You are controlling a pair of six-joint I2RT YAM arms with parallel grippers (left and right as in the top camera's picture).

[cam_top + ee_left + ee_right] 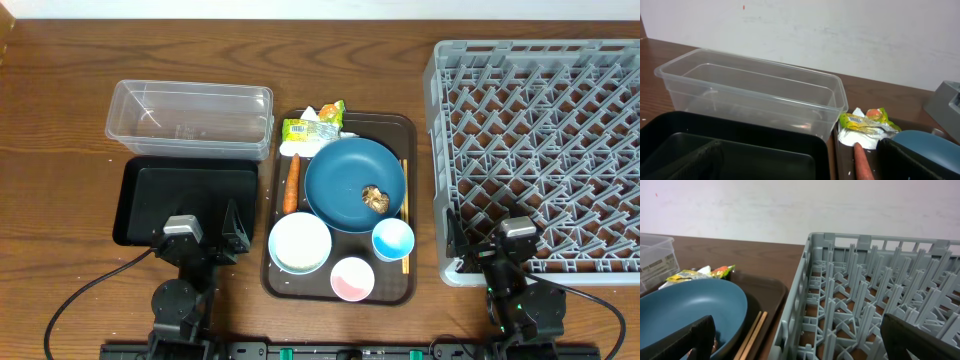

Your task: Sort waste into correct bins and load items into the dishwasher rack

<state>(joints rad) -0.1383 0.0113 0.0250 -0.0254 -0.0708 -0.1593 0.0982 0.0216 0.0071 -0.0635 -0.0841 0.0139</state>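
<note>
Waste is all bunched on the dark brown rectangular serving tray [400, 125] in the middle of the overhead shot. The yellow-green printed wrapper [312, 126] sits at the tray's upper left corner with the crumpled white tissue [292, 148] tucked under and around it. The small orange carrot [291, 185] lies lengthwise down the tray's left edge, just beside the large dark blue round dish [340, 180]. The brown food lump [375, 198] is on that dish, right of its centre. Can't make out any rice grains from here.

Below the dish there's a white round bowl [300, 242], a small light blue cup [393, 239] and a small pink cup [352, 278] along the tray's bottom edge. The pair of thin wooden chopsticks [405, 215] runs along the right side, touching the dish rim.

Left of centre, the clear rectangular plastic tub [190, 88] is up top and the shallow black rectangular tray [185, 190] is right below it, both with nothing in them. The big square light grey plastic lattice rack [540, 130] fills the right side of the brown wooden counter [60, 80].

The left tool [800, 147] hangs over the black tray's bottom edge, fingers spread wide, gripping nothing. The right tool [797, 322] is at the rack's lower left corner, also wide apart and bare.
</note>
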